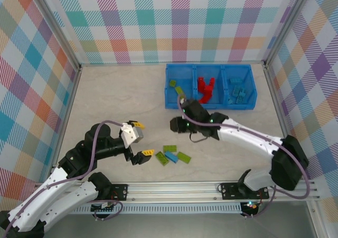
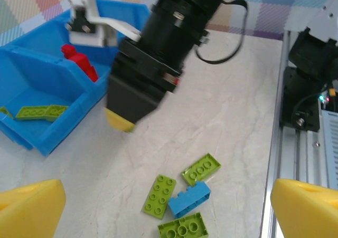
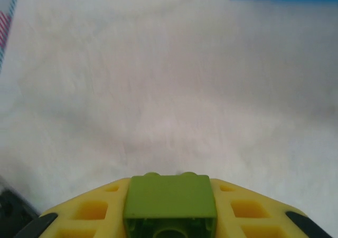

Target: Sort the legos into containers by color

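Within right hand (image 1: 175, 124), lime lego (image 3: 170, 198) clamped; left hand (image 1: 141, 139) spread apart, loose legos (image 1: 171, 155) just beside.

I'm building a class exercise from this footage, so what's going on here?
This is a colour-sorting job, filling a blue three-compartment bin. The right end effector is shut on a lime green brick over the table in front of the bin. The left end effector hangs open beside four loose bricks, three lime and one blue. The bin already holds green bricks, red bricks and blue bricks in separate compartments.
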